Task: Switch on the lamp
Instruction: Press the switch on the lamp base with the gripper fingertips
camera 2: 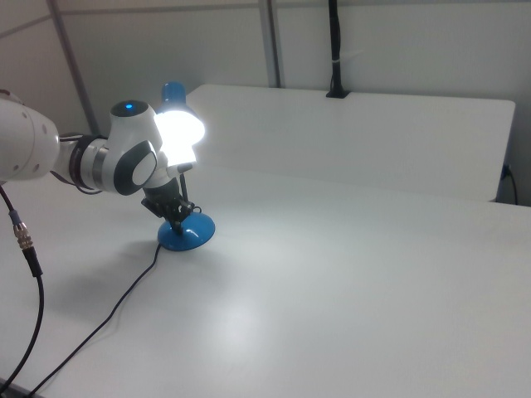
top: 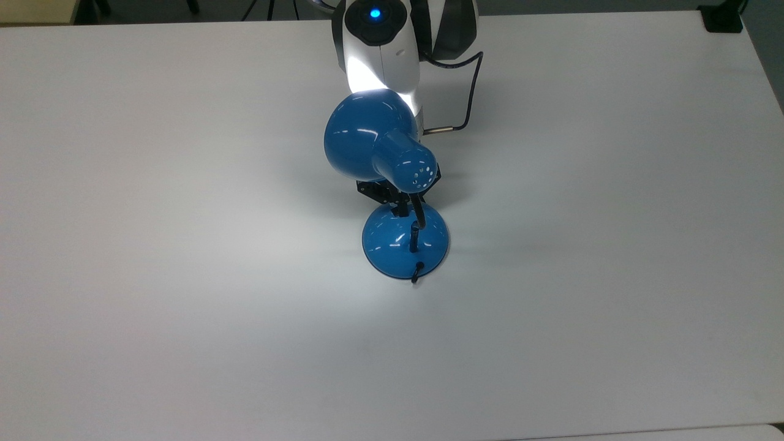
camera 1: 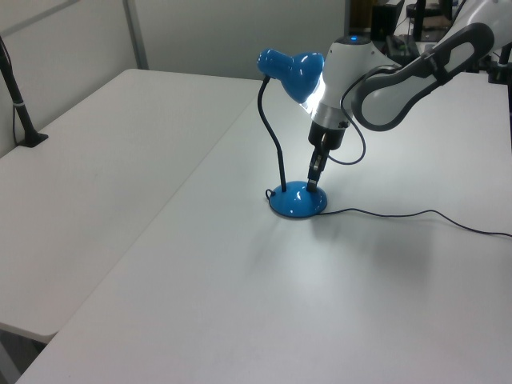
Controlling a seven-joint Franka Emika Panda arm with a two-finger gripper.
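Observation:
The blue lamp (top: 370, 139) stands mid-table and is lit: its shade (camera 2: 179, 129) glows white and throws light on the arm and the tabletop. A black gooseneck (camera 1: 274, 140) rises from the round blue base (top: 392, 246). My gripper (camera 1: 313, 182) points straight down, its tip touching the top of the base (camera 1: 294, 203) on the side away from the gooseneck. The fingers are together, shut, with nothing held. In the top view the shade hides most of the gripper (top: 399, 209).
The lamp's black cord (camera 1: 400, 214) trails off across the white table (top: 184, 306). A second table with a black clamp post (camera 1: 18, 96) stands beside it. The arm's own cable (top: 468, 92) hangs near the wrist.

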